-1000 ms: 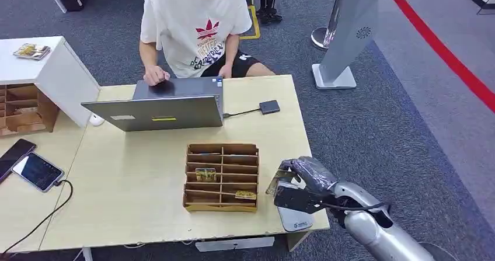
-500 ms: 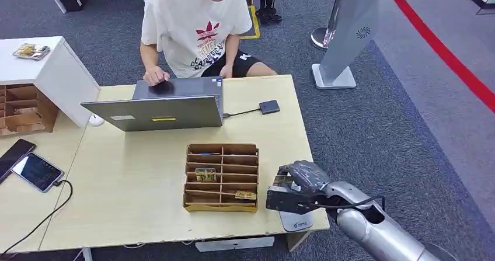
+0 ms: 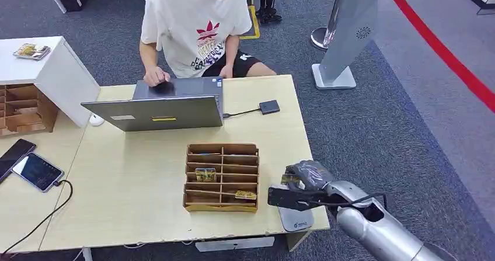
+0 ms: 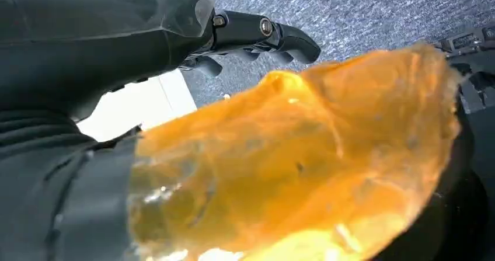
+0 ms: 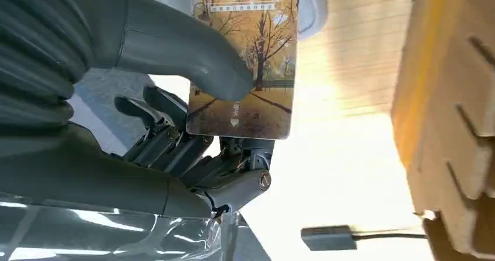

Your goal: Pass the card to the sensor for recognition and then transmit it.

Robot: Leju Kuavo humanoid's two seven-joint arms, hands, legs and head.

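Right hand (image 3: 300, 186) pinches the card (image 5: 245, 62); two cards sit in the wooden organizer (image 3: 222, 176).

One right hand (image 3: 303, 185) is showing over the table (image 3: 134, 185) edge, and one card (image 5: 244, 56) is sitting pinched in it; one white sensor pad (image 3: 296, 219) is lying just under that hand; one wooden slotted organizer (image 3: 222, 177) is standing just beside the hand, toward the table's middle, with two cards (image 3: 205, 174) resting in its slots; one laptop (image 3: 157, 104) is sitting well beyond the hand, with one small dark reader (image 3: 269, 107) wired to it; two phones (image 3: 36, 171) are lying far across the table from the hand; one person (image 3: 195, 27) is sitting at the far side; one left hand (image 4: 175, 33) is hanging over the carpet.
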